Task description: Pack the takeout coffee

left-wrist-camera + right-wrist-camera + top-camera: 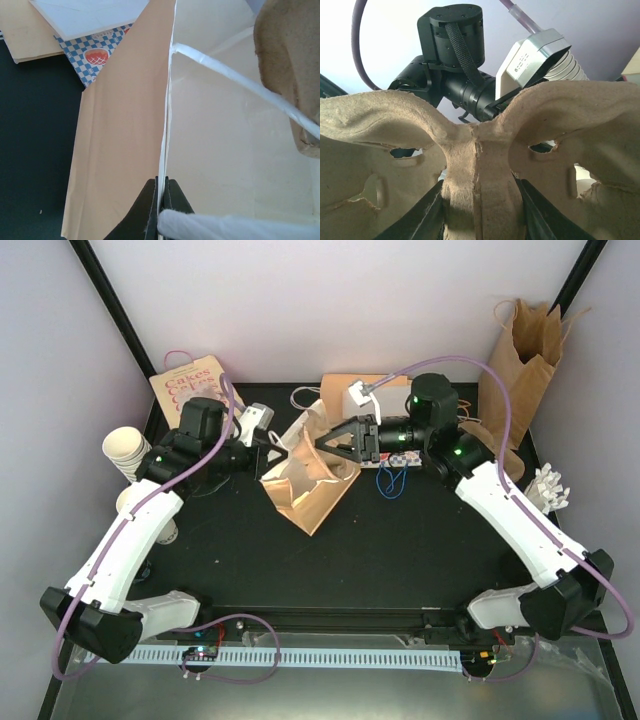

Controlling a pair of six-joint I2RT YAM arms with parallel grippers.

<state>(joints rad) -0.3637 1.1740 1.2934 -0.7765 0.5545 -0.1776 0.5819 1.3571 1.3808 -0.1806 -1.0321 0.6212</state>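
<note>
A tan paper bag (305,485) lies tilted on the black table, its mouth toward the back. My left gripper (163,192) is shut on the bag's rim (167,125), beside its white twisted handle (240,80). My right gripper (482,210) is shut on the middle ridge of a brown pulp cup carrier (480,165) and holds it at the bag's mouth (318,430). The carrier's edge (285,75) shows at the upper right of the left wrist view. The takeout coffee is out of view in every frame.
Stacked lidless cream cups (125,450) stand at the left edge. A pink "Cakes" bag (185,380) leans at the back left. A tall brown bag (525,350) stands at the back right, a white paper item (355,395) behind the tan bag. Blue checked paper (95,55) lies nearby.
</note>
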